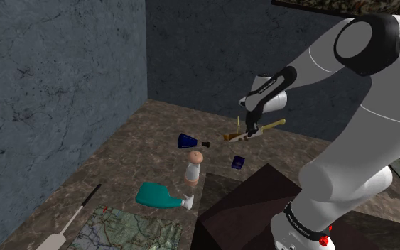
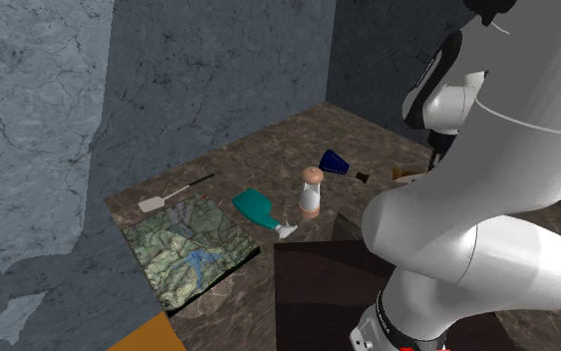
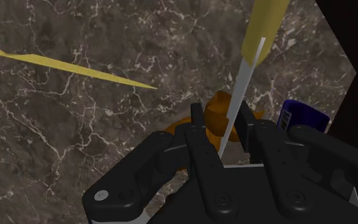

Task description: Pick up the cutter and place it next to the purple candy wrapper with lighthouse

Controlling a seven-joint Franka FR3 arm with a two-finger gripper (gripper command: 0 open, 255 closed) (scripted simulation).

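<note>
The cutter (image 1: 256, 131) has a yellow handle (image 3: 266, 25) and a thin white blade (image 3: 241, 89); a separate orange-brown thing lies under it near the fingers. My black gripper (image 1: 250, 129) is shut on it, and in the wrist view the blade runs up between the two fingers of the gripper (image 3: 228, 122). The cutter lies roughly level, close over the brown marble surface. The purple candy wrapper (image 1: 238, 162) is a small dark square on the surface, nearer the stand than the gripper. In the wrist view the wrapper (image 3: 303, 116) is just beside the right finger. The arm hides most of the hand in the second exterior view.
A dark blue bottle (image 1: 187, 140), a small shaker (image 1: 193, 169) and a teal bottle (image 1: 159, 195) lie towards the shoulder view's left of the wrapper. Further left are a map (image 1: 131, 231) and a spatula (image 1: 70, 220). The dark stand (image 1: 251, 202) is close by. Grey walls (image 1: 63, 85) enclose the corner.
</note>
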